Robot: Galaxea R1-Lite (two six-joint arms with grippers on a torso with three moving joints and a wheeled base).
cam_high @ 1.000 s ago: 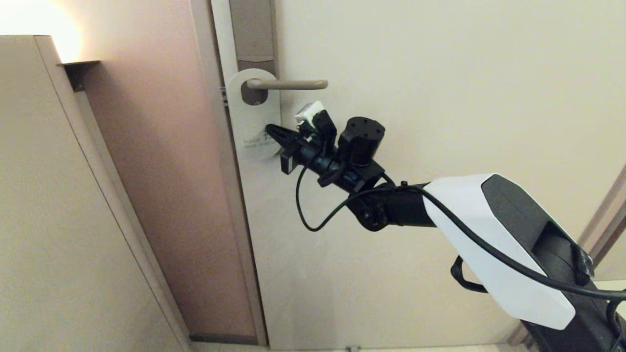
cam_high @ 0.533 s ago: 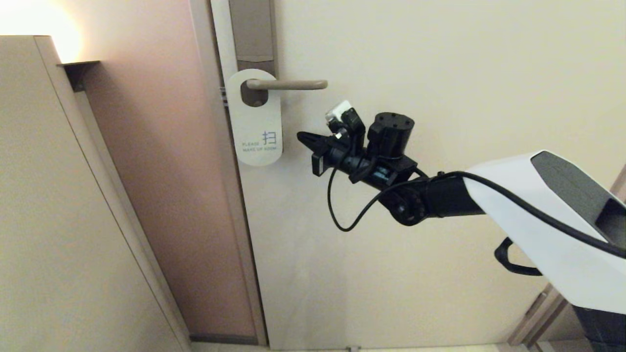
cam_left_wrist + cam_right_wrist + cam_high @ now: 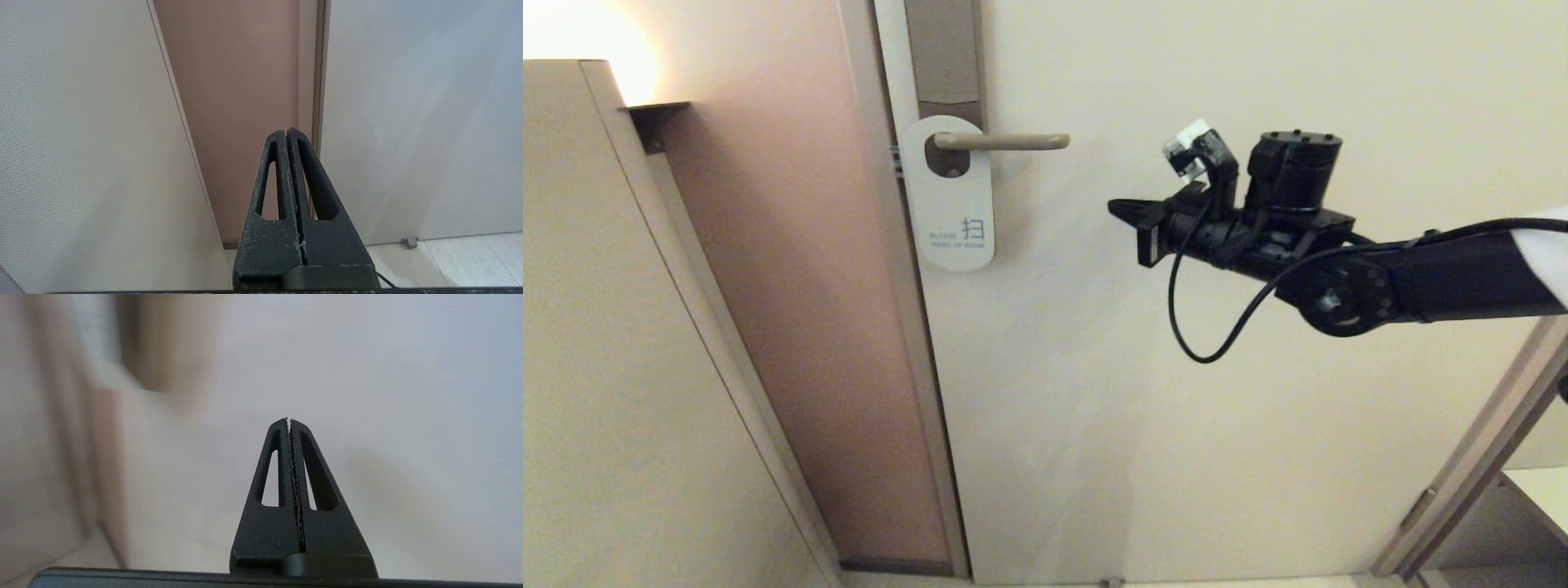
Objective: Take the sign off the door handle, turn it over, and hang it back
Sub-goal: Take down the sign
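Door (image 3: pixel 1258 457) bkgd: right gripper (image 3: pixel 1117 207) pressed together, empty, apart from sign (image 3: pixel 954 220).

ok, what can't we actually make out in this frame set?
- Back face of the sign: head view shows only its white side; the card itself hides the other.
- Sign and handle in the right wrist view: motion blur; the shut right gripper is sharp, nothing else.
- Left gripper: outside the head view.
- Right arm past the elbow: cut off by the head view's edge.
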